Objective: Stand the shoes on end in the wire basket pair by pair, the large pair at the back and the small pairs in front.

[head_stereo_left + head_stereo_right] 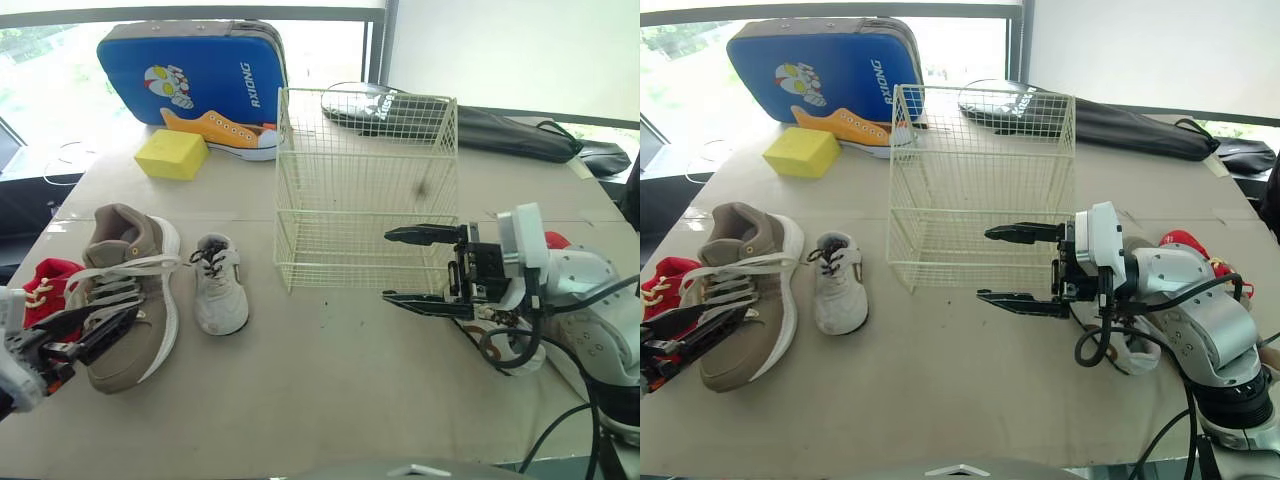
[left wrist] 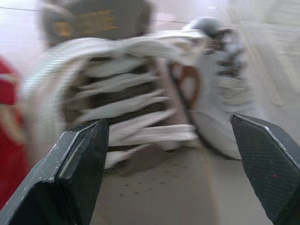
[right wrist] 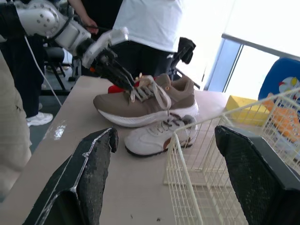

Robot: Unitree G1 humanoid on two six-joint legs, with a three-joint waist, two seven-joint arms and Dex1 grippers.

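The large tan lace-up sneaker lay flat on the beige table, at 8 o'clock from the cream wire basket. A small white sneaker lay just beside it at 3 o'clock. The left gripper was spread over the tan sneaker's laces. The right gripper was spread at the basket's 5 o'clock.

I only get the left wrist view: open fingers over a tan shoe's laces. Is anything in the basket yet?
Observer: No, the basket is empty.
Operator: And the other arm?
Observer: The right gripper is open near the basket's front right corner, holding nothing.
Operator: Anyone nearby?
Observer: Yes, a person in a white top stands beyond the table's left end.
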